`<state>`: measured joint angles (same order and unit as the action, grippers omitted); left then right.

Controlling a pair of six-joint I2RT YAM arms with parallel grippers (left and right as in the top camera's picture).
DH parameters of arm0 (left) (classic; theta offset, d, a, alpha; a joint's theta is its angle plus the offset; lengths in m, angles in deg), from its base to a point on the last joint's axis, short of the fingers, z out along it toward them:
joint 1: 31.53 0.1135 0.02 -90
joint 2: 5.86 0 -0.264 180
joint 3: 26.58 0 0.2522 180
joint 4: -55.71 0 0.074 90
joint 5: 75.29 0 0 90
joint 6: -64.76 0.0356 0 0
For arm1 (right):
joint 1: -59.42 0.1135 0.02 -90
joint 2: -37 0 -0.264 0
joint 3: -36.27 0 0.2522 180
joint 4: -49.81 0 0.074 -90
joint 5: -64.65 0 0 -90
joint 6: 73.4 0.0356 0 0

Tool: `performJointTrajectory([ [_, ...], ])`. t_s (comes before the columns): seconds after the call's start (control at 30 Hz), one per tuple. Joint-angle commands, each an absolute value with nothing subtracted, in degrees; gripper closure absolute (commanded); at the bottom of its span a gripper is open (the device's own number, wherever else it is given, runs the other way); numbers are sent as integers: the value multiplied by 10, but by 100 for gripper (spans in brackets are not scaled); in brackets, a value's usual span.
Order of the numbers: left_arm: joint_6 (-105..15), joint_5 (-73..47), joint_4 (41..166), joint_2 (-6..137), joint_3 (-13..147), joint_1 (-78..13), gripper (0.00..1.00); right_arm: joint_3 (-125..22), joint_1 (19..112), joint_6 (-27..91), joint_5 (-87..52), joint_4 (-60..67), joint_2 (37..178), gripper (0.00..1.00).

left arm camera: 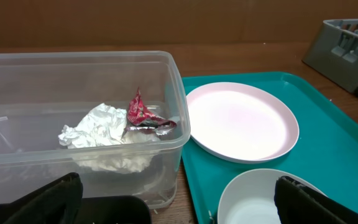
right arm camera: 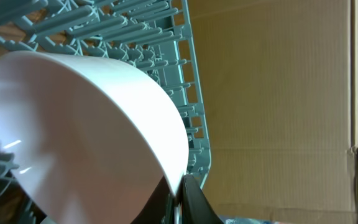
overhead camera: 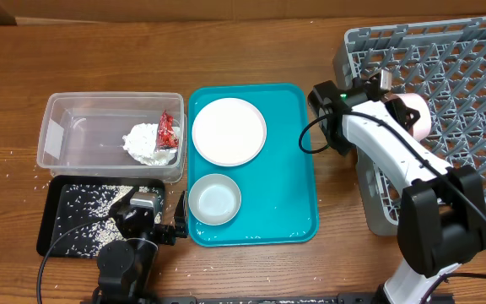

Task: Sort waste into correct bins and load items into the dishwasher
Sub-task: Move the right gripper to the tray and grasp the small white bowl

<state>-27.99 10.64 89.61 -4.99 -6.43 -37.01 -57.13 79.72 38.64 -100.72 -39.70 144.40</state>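
The clear tub (overhead camera: 57,127) holds the tissue wad (overhead camera: 146,143) and red wrapper (overhead camera: 168,129), the left hand (overhead camera: 150,215) gapes over the black tray (overhead camera: 53,241), the plate (overhead camera: 229,131) and white bowl (overhead camera: 214,199) sit on the teal tray (overhead camera: 294,169), and the right hand (right arm camera: 180,199) pinches the pink bowl (right arm camera: 86,137) by its rim at the grey rack (overhead camera: 462,76).

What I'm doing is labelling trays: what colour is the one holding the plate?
The tray is teal, clearest in the overhead view.

Past the jaws of the right gripper (right arm camera: 178,190), the pale pink bowl (right arm camera: 86,143) is cut off at left and bottom, and part of the dish rack (right arm camera: 160,37) is hidden behind it. Between the jaws of the left gripper (left arm camera: 179,208), the small white bowl (left arm camera: 253,196) is cropped below; the clear tub (left arm camera: 73,68) is cut off to their left.
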Motion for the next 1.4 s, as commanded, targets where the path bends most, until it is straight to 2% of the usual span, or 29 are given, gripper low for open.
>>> performJointTrajectory([
  [0.0, -269, 106, 895, -56, -68, -365, 0, -570, 819, 431, -984, -425, 1447, 84],
  [0.03, -269, 106, 895, -56, -68, -365, 0, -577, 827, 458, -970, -442, 1447, 73],
  [0.07, -269, 106, 895, -56, -68, -365, 0, -584, 833, 472, -953, -455, 1447, 67],
  [0.37, -269, 106, 895, -56, -68, -365, 0, -701, 903, 560, -772, -552, 1446, 66],
  [0.5, -269, 106, 895, -56, -68, -365, 0, -762, 949, 542, -657, -546, 1444, 59],
  [0.53, -269, 106, 895, -56, -68, -365, 0, -771, 962, 527, -584, -526, 1444, 55],
  [0.67, -269, 106, 895, -56, -68, -365, 0, -765, 977, 418, -329, -462, 1444, 56],
  [0.7, -269, 106, 895, -56, -68, -365, 0, -757, 981, 373, -213, -430, 1444, 56],
  [0.77, -269, 106, 895, -56, -68, -365, 0, -737, 991, 353, -89, -375, 1444, 54],
  [0.93, -269, 106, 895, -56, -68, -365, 0, -656, 1022, 450, -68, -286, 1444, 51],
  [1.0, -269, 106, 895, -56, -68, -365, 0, -566, 1044, 502, -68, -188, 1444, 51],
  [1.1, -269, 106, 895, -56, -68, -365, 0, -522, 1049, 547, -74, -139, 1445, 62],
  [1.23, -269, 106, 895, -56, -68, -365, 0, -482, 1048, 572, -87, -96, 1445, 63],
  [1.27, -269, 106, 895, -56, -68, -365, 0, -474, 1048, 577, -87, -93, 1445, 72],
  [1.3, -269, 106, 895, -56, -68, -365, 0, -472, 1048, 578, -88, -95, 1445, 88],
  [1.37, -269, 106, 895, -56, -68, -365, 0, -474, 1047, 578, -88, -97, 1445, 96],
])
